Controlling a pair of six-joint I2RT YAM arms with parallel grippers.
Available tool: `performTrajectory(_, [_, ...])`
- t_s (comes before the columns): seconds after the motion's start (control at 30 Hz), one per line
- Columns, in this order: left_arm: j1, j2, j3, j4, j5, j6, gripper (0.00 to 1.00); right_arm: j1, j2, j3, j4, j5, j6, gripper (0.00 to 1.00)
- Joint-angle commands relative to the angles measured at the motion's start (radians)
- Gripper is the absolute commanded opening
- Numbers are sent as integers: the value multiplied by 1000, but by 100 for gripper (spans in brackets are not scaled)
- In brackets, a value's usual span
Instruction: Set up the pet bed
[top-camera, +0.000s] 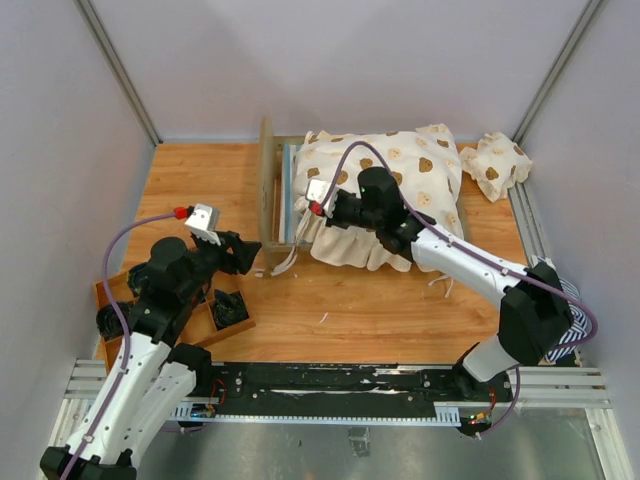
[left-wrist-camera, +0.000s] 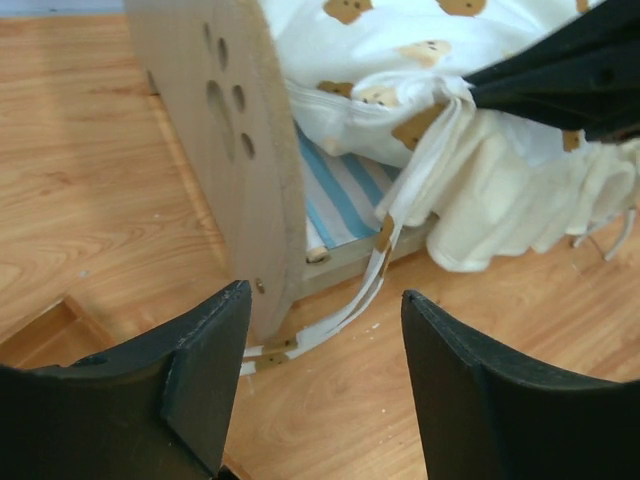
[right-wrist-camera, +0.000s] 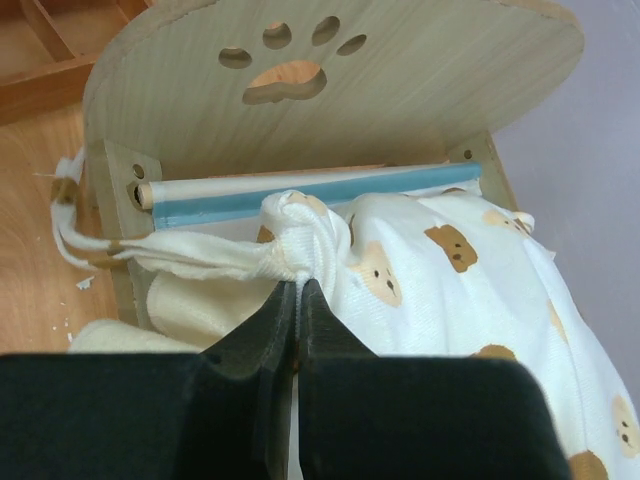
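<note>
Pet bed: it stands on the wooden worktop in the upper middle of the overhead view. The arched headboard is upright at the bed's left end and has a paw-print cutout.
Mattress: blue-and-white striped, lying in the frame. Only a strip shows beside the headboard; the rest is under fabric.
Bear-print cover: cream and ruffled, heaped over the bed, with its frill spilling off the lower side onto the worktop.
Right end effector: jaws pressed together on a bunched, knotted corner of the bear-print cover, close to the headboard.
Left end effector: jaws well apart with nothing between them, well above the worktop near the headboard's lower corner and not touching it.
Tie strings: they hang from the gripped corner, run past the foot of the headboard and end on the worktop.
Pillow: small and bear-printed, in the upper right, apart from the bed.
Wooden tray: in the lower left, beneath the left arm.
</note>
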Motion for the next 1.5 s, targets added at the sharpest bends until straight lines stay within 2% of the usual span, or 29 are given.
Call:
performTrajectory(0.0, [-6,36,28,96,167,39,64,-75,-1,47,63,-141,143,0])
performTrajectory(0.23, [-98,152,46,164,185,107,50,-150,24,48,163,-241,235,0])
performTrajectory(0.33, [-181,240,74,163,134,166,47,-172,28,43,190,-270,258,0])
performTrajectory(0.5, [-282,377,139,168,21,202,38,-186,22,21,216,-291,267,0])
performTrajectory(0.6, [-296,448,167,171,-43,201,36,-198,20,9,248,-305,295,0])
performTrajectory(0.7, [-296,484,160,216,-66,199,28,-204,18,0,277,-316,309,0])
performTrajectory(0.93, [-300,583,155,302,-51,198,28,-217,11,-3,293,-333,327,0])
performTrajectory(1.47, [-306,701,129,429,9,166,38,-219,11,-13,308,-340,333,0])
